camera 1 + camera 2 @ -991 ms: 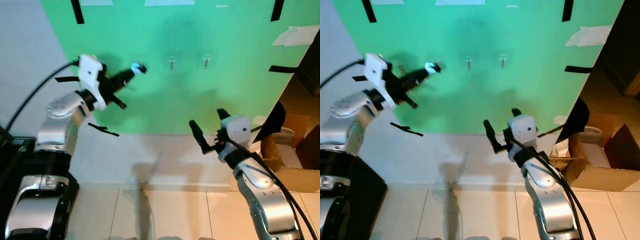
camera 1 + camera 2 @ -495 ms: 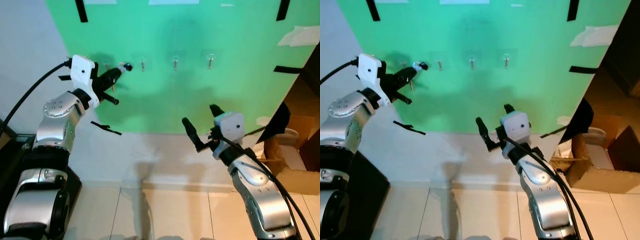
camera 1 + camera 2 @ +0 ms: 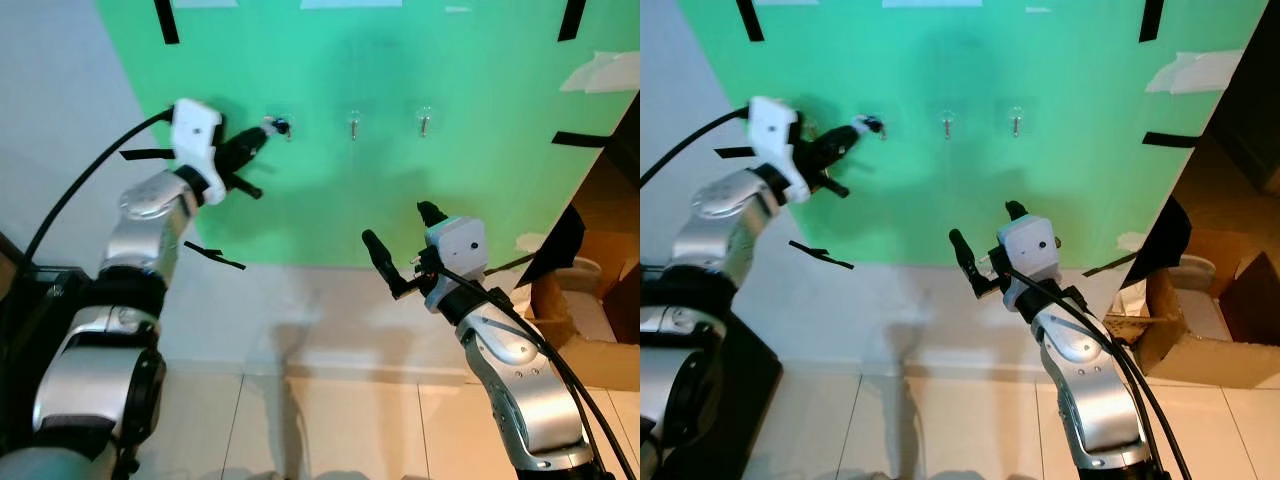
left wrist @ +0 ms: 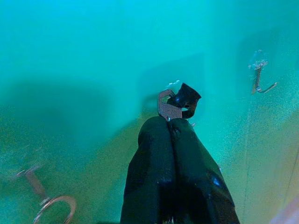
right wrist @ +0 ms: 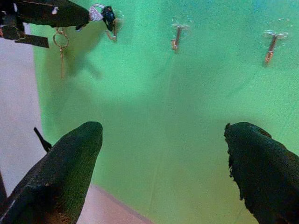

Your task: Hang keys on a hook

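Note:
My left gripper (image 3: 268,131) is raised against the green wall (image 3: 400,190) and shut on a silver key with a black head (image 4: 172,110). The key's black head (image 3: 282,125) sits right at a small clear wall hook, touching or just in front of it. Two more hooks (image 3: 353,127) (image 3: 424,121) are bare to its right. A metal ring (image 5: 60,39) dangles at a further hook beside the left gripper. My right gripper (image 3: 401,233) is held lower, in front of the wall, open with nothing between its fingers (image 5: 70,163).
Black tape strips (image 3: 213,258) are stuck on the wall. An open cardboard box (image 3: 585,320) and a dark doorway stand at the right. A black unit (image 3: 25,300) is at my left. Pale tiled floor (image 3: 330,430) lies below.
My left gripper, which had drawn back left half a second ago, has moved right again so the key is at the hook. The right arm has barely moved.

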`<state>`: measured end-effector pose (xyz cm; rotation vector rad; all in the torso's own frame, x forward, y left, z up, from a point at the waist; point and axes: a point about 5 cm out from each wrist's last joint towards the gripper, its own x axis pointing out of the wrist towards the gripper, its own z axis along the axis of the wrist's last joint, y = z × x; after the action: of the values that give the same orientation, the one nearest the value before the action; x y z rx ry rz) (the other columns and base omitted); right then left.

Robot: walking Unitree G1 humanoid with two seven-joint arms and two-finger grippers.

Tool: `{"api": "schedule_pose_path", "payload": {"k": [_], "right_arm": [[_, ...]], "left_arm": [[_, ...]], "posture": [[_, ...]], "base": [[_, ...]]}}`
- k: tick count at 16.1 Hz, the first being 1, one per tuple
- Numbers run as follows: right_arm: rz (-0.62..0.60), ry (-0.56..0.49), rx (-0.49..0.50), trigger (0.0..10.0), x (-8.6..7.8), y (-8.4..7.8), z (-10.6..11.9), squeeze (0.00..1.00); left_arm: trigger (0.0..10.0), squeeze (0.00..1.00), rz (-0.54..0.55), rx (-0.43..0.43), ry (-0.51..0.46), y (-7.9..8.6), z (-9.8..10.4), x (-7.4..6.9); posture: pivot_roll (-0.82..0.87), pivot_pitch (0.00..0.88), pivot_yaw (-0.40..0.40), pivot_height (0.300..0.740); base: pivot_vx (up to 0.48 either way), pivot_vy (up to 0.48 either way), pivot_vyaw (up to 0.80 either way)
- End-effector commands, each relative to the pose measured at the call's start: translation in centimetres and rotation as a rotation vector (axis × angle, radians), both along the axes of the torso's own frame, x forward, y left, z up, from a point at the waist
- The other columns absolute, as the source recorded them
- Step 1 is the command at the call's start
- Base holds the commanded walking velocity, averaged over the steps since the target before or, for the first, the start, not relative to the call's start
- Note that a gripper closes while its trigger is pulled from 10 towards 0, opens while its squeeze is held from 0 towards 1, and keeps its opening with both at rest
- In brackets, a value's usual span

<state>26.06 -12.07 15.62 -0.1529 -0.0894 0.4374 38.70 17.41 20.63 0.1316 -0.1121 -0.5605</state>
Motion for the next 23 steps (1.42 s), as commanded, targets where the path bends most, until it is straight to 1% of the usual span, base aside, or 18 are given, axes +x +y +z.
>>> {"api": "schedule_pose_path", "payload": {"k": [1,3,5,6,8,9,10,12,15,18,19,21,22,23], "right_arm": [[0.018,-0.008,-0.014,10.0,0.2,0.3,0.3,0.0],[0.013,-0.008,-0.015,10.0,0.1,0.3,0.3,0.0],[0.012,-0.009,-0.016,10.0,0.1,0.4,0.3,0.0],[0.012,-0.009,-0.016,10.0,0.1,0.4,0.3,0.0],[0.011,-0.009,-0.018,10.0,0.1,0.4,0.3,0.0],[0.01,-0.009,-0.019,10.0,0.1,0.4,0.3,0.0],[0.009,-0.009,-0.02,10.0,0.1,0.4,0.3,0.0],[0.005,-0.01,-0.021,10.0,0.1,0.4,0.2,0.0],[0.006,-0.008,-0.019,10.0,0.1,0.5,0.2,0.0],[0.009,-0.009,-0.019,10.0,0.2,0.5,0.2,0.0],[0.008,-0.01,-0.02,10.0,0.2,0.5,0.2,0.0],[0.004,-0.011,-0.021,10.0,0.2,0.4,0.2,0.0],[0.004,-0.011,-0.023,10.0,0.3,0.5,0.2,0.0],[0.005,-0.011,-0.023,10.0,0.3,0.5,0.2,0.0]], "left_arm": [[10.0,0.0,0.018,0.041,-0.01,-0.3,0.2,0.4],[10.0,0.0,0.016,0.046,-0.012,-0.8,0.2,0.7],[10.0,0.0,0.022,0.087,-0.004,-1.2,-0.4,0.8],[10.0,0.0,0.019,0.092,-0.002,-1.3,-0.5,0.8],[10.0,0.0,-0.001,0.1,0.01,-1.6,-0.9,0.8],[10.0,0.0,-0.022,0.119,0.018,-1.7,-1.3,0.6],[10.0,0.0,-0.059,0.145,0.032,-1.7,-1.9,0.3],[10.0,0.0,-0.076,0.147,0.041,-1.4,-2.2,0.1],[10.0,0.0,-0.078,0.171,0.052,-0.5,-2.6,-0.2],[10.0,0.0,-0.092,0.181,0.057,-0.4,-2.8,-0.4],[10.0,0.0,-0.097,0.184,0.054,-0.3,-2.9,-0.4],[10.0,0.0,-0.07,0.119,0.001,-0.2,-1.8,-0.2],[10.0,0.0,-0.075,0.121,-0.003,-0.2,-1.7,-0.2],[10.0,0.0,-0.086,0.141,0.001,-0.3,-1.8,-0.3]], "posture": [[-0.11,0.0,0.131,0.74],[-0.11,0.0,0.133,0.74],[-0.11,0.0,0.136,0.74],[-0.11,0.0,0.136,0.74],[-0.11,0.0,0.136,0.74],[-0.11,0.0,0.138,0.74],[-0.11,0.0,0.141,0.74],[-0.11,0.0,0.142,0.74],[-0.1,0.0,0.138,0.74],[-0.1,0.0,0.138,0.74],[-0.1,0.0,0.14,0.74],[-0.1,0.0,0.139,0.74],[-0.1,0.0,0.138,0.74],[-0.1,0.0,0.139,0.74]], "base": [[0.0,0.0,0.0],[0.0,0.0,0.0],[0.0,0.0,0.0],[0.0,0.0,0.0],[0.0,0.0,0.0],[0.0,0.0,0.0],[0.0,0.0,0.0],[0.0,0.0,0.0],[0.0,0.0,0.0],[0.0,0.0,0.0],[0.0,0.0,0.0],[0.0,0.0,0.0],[0.0,0.0,0.0],[0.0,0.0,0.0]]}}
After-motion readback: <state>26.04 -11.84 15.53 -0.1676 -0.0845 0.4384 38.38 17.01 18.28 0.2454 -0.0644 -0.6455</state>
